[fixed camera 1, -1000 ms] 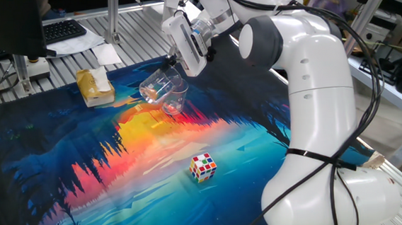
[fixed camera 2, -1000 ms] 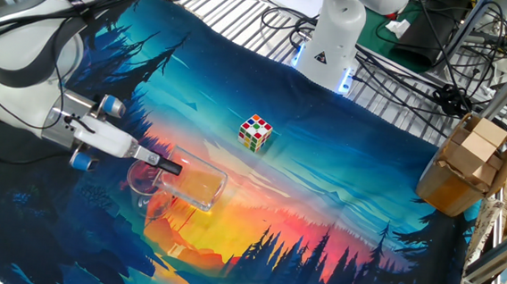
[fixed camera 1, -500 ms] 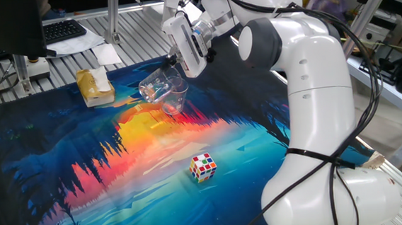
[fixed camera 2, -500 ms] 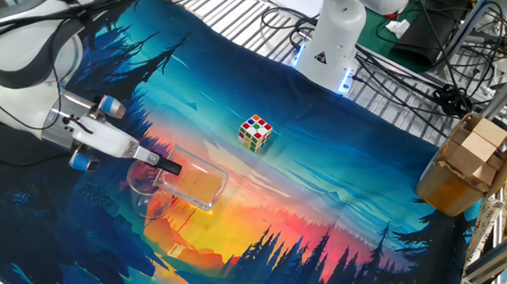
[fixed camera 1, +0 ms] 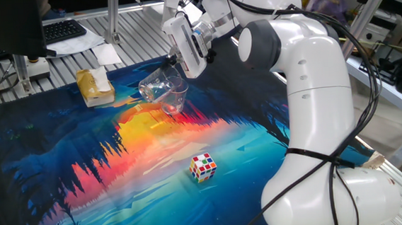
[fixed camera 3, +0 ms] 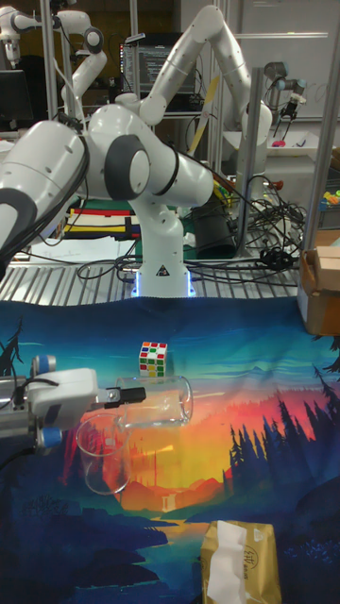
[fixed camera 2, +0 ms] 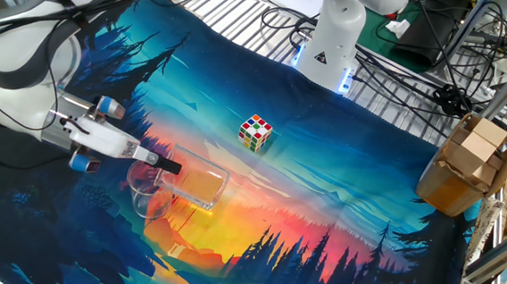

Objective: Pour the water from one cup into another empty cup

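Note:
My gripper (fixed camera 1: 177,63) is shut on the wall of a clear glass cup (fixed camera 1: 156,86) and holds it tipped almost onto its side, well above the colourful cloth. A second clear cup (fixed camera 1: 177,100) stands upright on the cloth, right beside and partly under the held one. In the other fixed view the tipped cup (fixed camera 2: 200,182) sticks out to the right of the gripper (fixed camera 2: 166,165), and the upright cup (fixed camera 2: 148,191) sits below the fingers. The tall view shows the same gripper (fixed camera 3: 130,394), tipped cup (fixed camera 3: 159,400) and upright cup (fixed camera 3: 101,455). I cannot make out the water in either cup.
A Rubik's cube (fixed camera 1: 203,166) lies on the cloth toward the robot base (fixed camera 2: 332,42). A yellow tissue pack (fixed camera 1: 95,86) sits at the cloth's edge. A cardboard box (fixed camera 2: 465,164) stands off the cloth's corner. Cables and a keyboard (fixed camera 1: 62,28) lie on the slatted table.
Nothing: the gripper with the tipped cup has not shifted. The upright cup and the cube have not moved.

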Available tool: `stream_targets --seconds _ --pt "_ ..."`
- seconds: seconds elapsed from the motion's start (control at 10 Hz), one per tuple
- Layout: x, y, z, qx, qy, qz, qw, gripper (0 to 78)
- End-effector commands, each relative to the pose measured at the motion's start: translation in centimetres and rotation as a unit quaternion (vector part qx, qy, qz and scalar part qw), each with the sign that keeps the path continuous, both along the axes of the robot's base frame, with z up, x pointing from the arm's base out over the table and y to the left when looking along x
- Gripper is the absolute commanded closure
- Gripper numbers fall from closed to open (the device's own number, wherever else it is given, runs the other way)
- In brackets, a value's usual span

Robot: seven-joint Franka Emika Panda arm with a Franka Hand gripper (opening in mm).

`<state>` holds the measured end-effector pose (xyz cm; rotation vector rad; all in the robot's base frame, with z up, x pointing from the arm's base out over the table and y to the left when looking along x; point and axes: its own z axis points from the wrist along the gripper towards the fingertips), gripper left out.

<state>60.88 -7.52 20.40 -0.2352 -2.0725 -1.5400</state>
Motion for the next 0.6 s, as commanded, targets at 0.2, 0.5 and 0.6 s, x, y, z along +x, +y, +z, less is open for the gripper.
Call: stream_targets --seconds 0.2,0.5,0.6 --pt "0.06 -0.04 0.21 0.005 0.002 -0.001 1.0000 76.3" --pt "0.06 -0.05 0.22 0.011 0.007 -0.002 0.9999 76.3" --pt "0.06 -0.05 0.23 0.012 0.008 -0.002 0.9999 76.3"
